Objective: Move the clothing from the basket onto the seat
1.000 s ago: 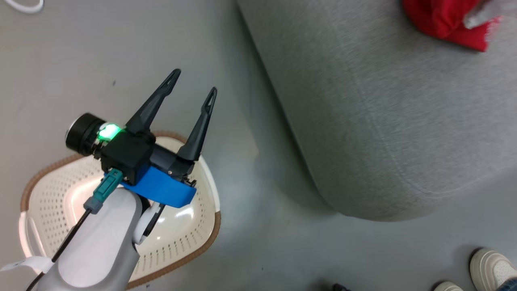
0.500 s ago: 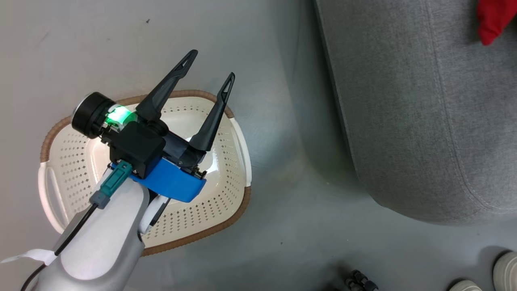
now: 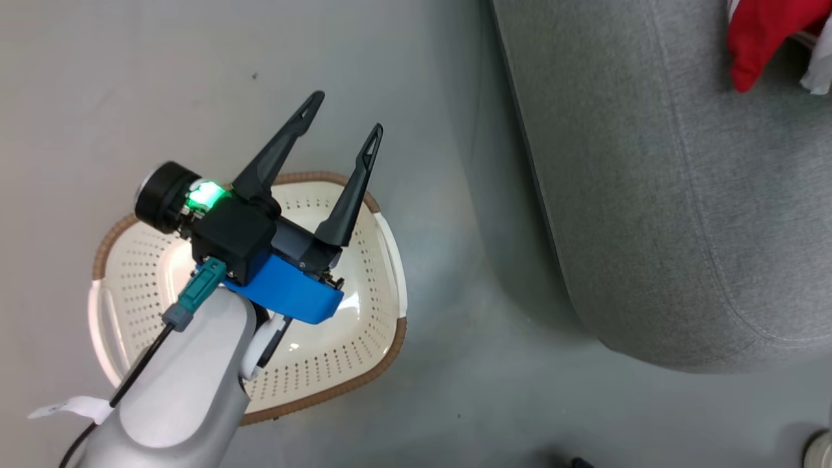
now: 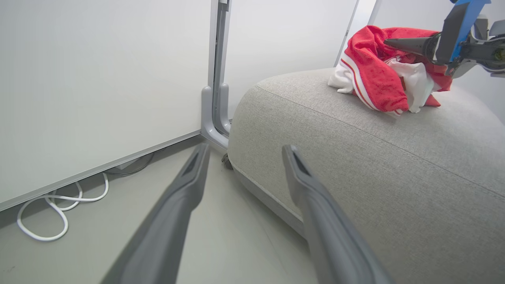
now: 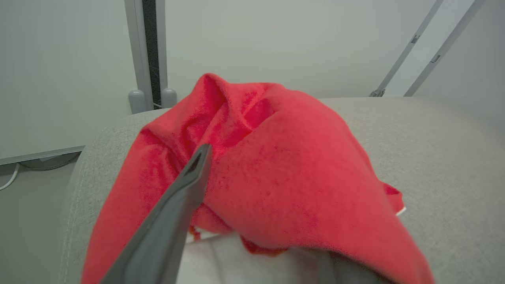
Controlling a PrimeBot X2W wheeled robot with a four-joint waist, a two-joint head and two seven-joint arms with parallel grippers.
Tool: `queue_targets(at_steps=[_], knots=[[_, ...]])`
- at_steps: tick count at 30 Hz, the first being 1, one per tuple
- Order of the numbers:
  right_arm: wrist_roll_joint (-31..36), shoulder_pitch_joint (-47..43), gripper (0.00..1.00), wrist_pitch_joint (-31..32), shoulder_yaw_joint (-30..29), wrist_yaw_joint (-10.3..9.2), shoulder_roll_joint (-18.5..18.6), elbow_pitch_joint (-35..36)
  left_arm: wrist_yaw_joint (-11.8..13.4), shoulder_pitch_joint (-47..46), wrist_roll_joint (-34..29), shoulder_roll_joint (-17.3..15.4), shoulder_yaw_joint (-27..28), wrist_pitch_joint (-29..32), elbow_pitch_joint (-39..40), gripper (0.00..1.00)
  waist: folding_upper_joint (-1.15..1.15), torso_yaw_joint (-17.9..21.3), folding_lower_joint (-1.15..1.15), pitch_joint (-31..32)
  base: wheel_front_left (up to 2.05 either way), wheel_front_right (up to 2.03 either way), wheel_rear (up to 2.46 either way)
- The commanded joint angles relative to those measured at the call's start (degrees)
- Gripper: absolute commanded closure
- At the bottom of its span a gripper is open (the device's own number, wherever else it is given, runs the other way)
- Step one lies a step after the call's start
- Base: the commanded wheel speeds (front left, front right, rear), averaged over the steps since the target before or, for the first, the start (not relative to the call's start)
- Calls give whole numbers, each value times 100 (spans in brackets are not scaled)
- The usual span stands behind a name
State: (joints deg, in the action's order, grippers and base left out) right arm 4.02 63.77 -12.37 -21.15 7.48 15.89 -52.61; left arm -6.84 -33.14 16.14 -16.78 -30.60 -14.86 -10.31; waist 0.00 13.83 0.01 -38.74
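sofa (image 3: 650,195) is the big grey thing on the right of the head view, and the clothing (image 4: 378,75) lies bunched on top of it, back from the rounded front edge. the basket (image 3: 338,374) sits on the floor well apart from the sofa. what you can see of its inside looks bare, but the left arm covers part of it, so don't count it as emptied. the left gripper (image 3: 345,114) hangs over the basket's far rim, fingers spread, nothing in them. on the right gripper (image 5: 246,154) one finger lies against the red cloth and the other is buried under it, but it's spread, not pinching. main risk: pull that arm back with cloth draped over the hidden finger and it snags and drags the pile toward the edge or off it. smaller risk: the left arm swings low and knocks the basket. the left wrist view gives the whole pile, white parts included, with the right gripper on it, plus a white cable (image 4: 59,221) by the wall. the head view catches just a red corner, and a shoe (image 3: 820,448).
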Motion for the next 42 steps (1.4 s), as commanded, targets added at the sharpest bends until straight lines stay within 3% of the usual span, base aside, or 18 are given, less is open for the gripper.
queue_targets(at_steps=[1,14,19,31,42], knots=[[22,-149,0,-27,34,2,-59,-25,24,64,15,22,15,-33,-17,0,0,-30,-1,192,0,0,0],[-283,-1577,0,-46,809,3,-422,274,5,1085,232,495,654,-41,-378,0,0,-316,-1,1938,0,0,0],[-509,-2441,0,8,1046,2,-539,966,-15,1492,292,678,933,-41,-649,0,0,-583,-1,2523,0,0,0],[-376,-4752,0,347,823,3,-1266,3460,-43,1982,262,957,1488,-36,-1170,0,0,-1343,-1,3341,0,0,0],[-722,-6103,0,473,1265,3,-1300,4115,-65,2386,255,923,1961,-36,-1473,0,0,-1830,-1,3914,0,0,0]])
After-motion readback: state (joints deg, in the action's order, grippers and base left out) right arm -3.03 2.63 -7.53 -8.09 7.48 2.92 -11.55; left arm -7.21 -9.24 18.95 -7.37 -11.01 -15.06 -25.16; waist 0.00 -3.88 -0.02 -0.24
